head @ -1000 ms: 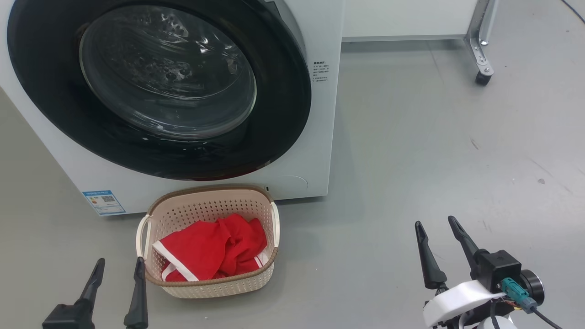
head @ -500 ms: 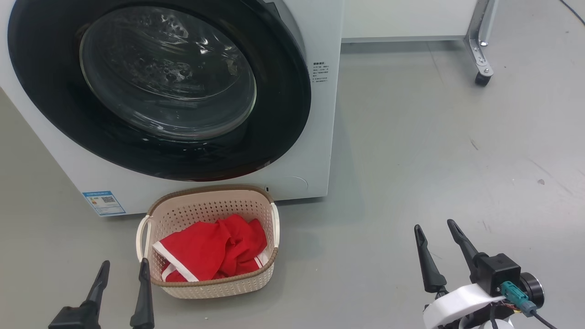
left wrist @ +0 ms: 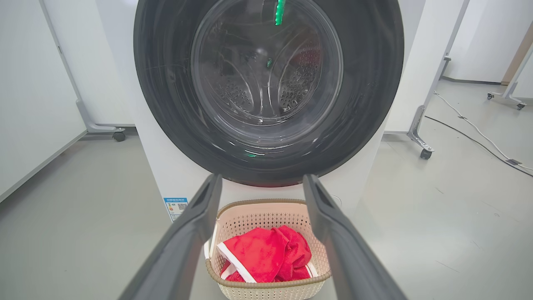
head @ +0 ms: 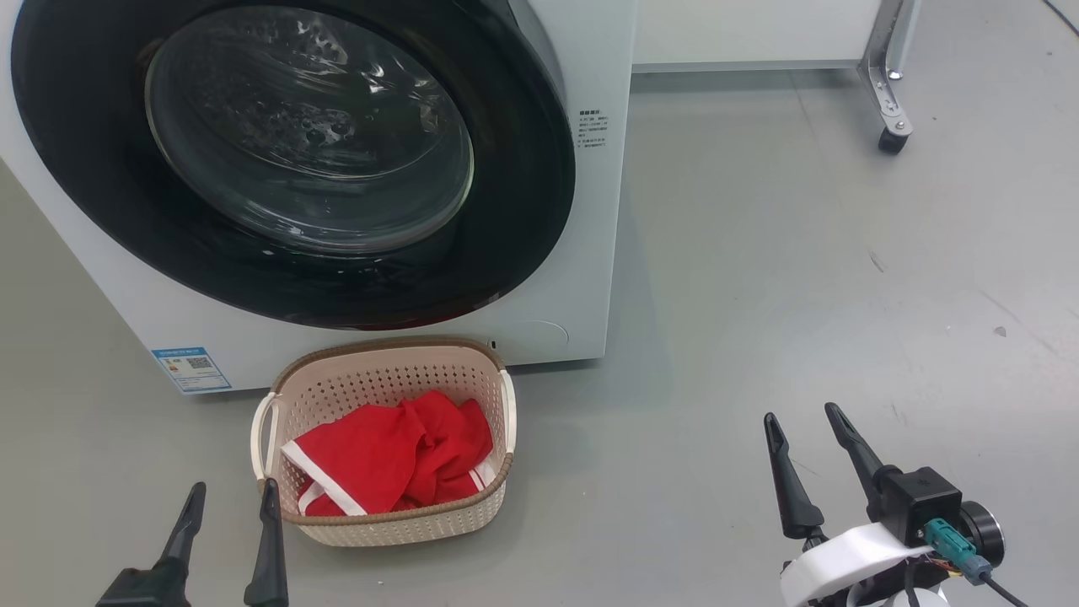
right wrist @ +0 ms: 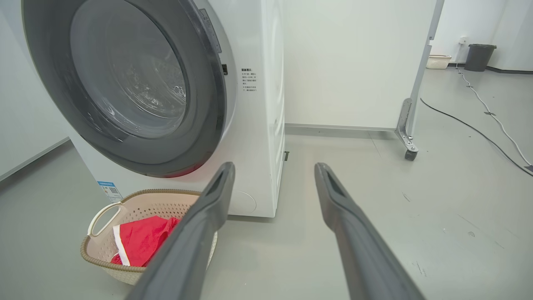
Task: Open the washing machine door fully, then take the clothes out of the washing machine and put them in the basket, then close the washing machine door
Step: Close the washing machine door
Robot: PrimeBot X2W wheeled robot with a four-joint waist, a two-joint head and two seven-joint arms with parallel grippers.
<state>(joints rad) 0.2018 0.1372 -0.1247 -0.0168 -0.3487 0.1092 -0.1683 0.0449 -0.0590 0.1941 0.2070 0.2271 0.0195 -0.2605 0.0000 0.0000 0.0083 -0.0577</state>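
Grey floor (head: 801,253), washing machine (head: 583,278) top off-frame.

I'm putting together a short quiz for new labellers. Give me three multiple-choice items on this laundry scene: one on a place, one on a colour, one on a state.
1. Where does the basket stand?
A. On the floor, in front of the washing machine
B. On top of the machine
C. Inside the drum

2. What colour are the clothes in the basket?
A. Blue with yellow trim
B. All black
C. Red with white trim

3. How does the washing machine door stand?
A. Swung wide open
B. Shut against the machine's front
C. Taken off and lying on the floor

Key:
1 A: the head view shows it on the floor just below the door.
2 C: red fabric with white stripes lies heaped in it.
3 B: the black rim sits flat on the front, with the drum seen only through the glass.
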